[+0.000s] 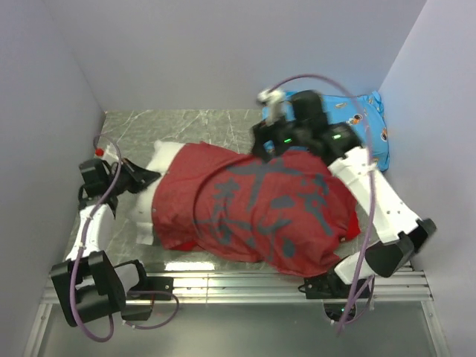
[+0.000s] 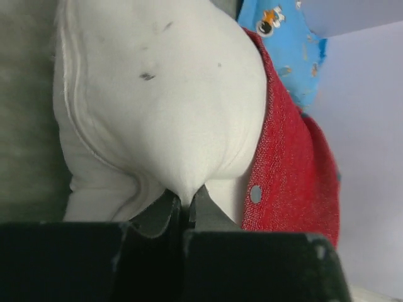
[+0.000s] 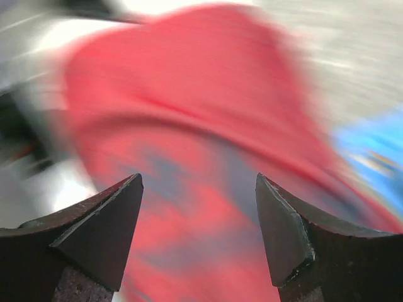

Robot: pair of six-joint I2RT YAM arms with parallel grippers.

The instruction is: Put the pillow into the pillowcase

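Observation:
The red pillowcase (image 1: 260, 204) with dark grey markings lies across the table, bulging over most of the white pillow (image 1: 152, 201), whose left end sticks out of it. My left gripper (image 1: 149, 178) is shut on a pinch of the pillow (image 2: 164, 107) at that end, beside the pillowcase's red edge (image 2: 289, 163) with its snap button. My right gripper (image 1: 262, 145) is open and empty, hovering over the pillowcase's far edge; its view is blurred, showing red fabric (image 3: 201, 145) between the fingertips.
A blue cartoon-print pillow (image 1: 368, 123) lies at the back right corner, partly behind the right arm. Grey walls close in on three sides. A metal rail (image 1: 245, 286) runs along the near table edge.

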